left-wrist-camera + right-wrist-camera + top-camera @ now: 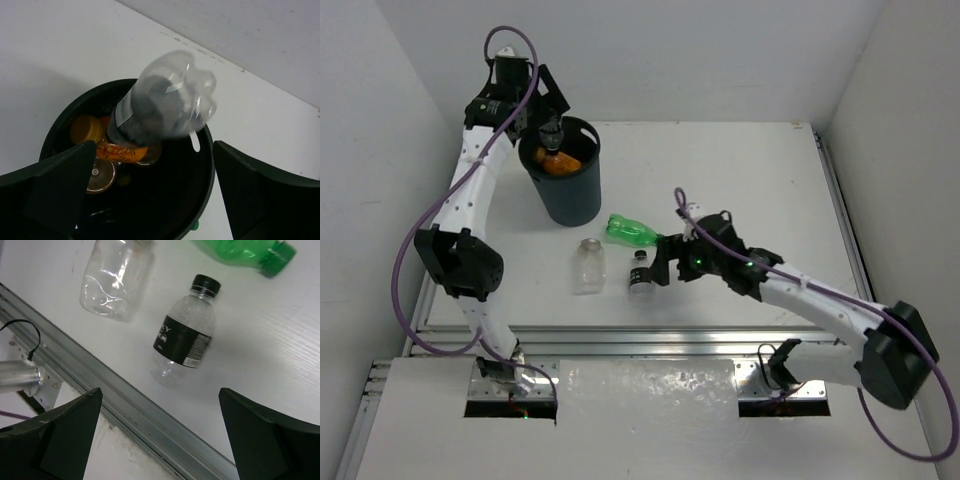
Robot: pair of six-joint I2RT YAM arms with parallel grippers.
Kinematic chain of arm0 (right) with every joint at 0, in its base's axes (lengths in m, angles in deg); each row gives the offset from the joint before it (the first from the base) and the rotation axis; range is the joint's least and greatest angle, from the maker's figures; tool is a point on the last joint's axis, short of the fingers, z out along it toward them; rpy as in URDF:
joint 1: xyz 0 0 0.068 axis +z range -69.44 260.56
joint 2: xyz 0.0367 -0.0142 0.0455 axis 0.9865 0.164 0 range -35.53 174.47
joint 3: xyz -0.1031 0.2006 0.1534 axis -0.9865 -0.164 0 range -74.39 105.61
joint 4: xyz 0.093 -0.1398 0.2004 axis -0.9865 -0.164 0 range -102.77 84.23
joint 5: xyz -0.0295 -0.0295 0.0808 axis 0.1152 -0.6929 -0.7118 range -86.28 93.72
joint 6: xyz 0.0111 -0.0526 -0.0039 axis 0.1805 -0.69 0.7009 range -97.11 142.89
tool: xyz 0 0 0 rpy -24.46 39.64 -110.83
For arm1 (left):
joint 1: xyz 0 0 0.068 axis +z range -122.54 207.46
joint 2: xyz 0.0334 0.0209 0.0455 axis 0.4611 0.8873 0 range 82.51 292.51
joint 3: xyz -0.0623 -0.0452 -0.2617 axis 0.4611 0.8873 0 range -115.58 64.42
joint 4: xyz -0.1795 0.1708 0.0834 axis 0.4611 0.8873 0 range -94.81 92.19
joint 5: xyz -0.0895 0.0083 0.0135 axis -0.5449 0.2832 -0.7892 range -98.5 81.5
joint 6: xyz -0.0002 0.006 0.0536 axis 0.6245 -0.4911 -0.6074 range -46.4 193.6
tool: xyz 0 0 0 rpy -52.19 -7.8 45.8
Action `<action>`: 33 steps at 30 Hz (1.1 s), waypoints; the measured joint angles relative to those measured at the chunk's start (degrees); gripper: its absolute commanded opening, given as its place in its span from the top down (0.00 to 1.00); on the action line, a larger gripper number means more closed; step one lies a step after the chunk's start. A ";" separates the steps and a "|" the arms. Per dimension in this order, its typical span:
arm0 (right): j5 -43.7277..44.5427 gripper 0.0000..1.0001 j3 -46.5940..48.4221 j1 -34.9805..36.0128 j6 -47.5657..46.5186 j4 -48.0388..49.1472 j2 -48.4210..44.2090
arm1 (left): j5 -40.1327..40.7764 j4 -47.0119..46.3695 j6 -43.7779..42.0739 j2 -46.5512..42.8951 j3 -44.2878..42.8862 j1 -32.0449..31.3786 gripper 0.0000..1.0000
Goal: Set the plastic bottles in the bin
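The dark bin (565, 190) stands at the back left and holds orange bottles (560, 162). My left gripper (550, 125) hangs over its mouth, open. In the left wrist view a clear bottle with a black label (160, 107) is blurred, base up, between my spread fingers (60, 185) but touching neither, over the bin (200, 170); orange bottles (122, 152) lie inside. On the table lie a green bottle (632, 231), a plain clear bottle (588, 265) and a black-labelled, black-capped bottle (640, 272). My right gripper (658, 262) is open, just above that one (186, 335).
A metal rail (650, 335) runs along the table's near edge, close under the right gripper (125, 405). White walls close in the left, back and right. A crinkled clear sheet (650, 390) lies in front between the arm bases.
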 measured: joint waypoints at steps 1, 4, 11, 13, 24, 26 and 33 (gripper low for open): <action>2.47 0.01 1.44 2.16 1.16 -0.44 2.36 | -0.48 0.09 0.00 -0.39 0.11 -0.02 0.00; 7.65 0.01 5.57 6.67 3.80 -0.39 9.64 | -0.46 0.35 -0.26 -3.82 1.75 -0.31 0.00; 19.06 0.01 13.55 13.00 7.13 -2.69 25.00 | 2.23 -0.74 -2.84 -23.23 12.09 -0.79 0.00; 22.34 0.04 14.84 14.29 7.82 -3.82 27.78 | 2.47 -1.64 -3.56 -28.48 14.73 -0.79 0.00; 26.82 0.78 11.76 14.80 5.55 0.28 31.01 | -10.08 -7.93 -4.59 -42.62 42.77 -1.16 0.00; 24.68 0.81 7.91 14.78 2.78 3.23 27.67 | -14.32 -9.33 -4.07 -43.56 47.69 -2.91 0.00; 9.99 0.81 -11.72 13.77 -14.10 19.43 -2.80 | -25.94 -16.57 -0.61 -47.74 55.47 -20.70 0.00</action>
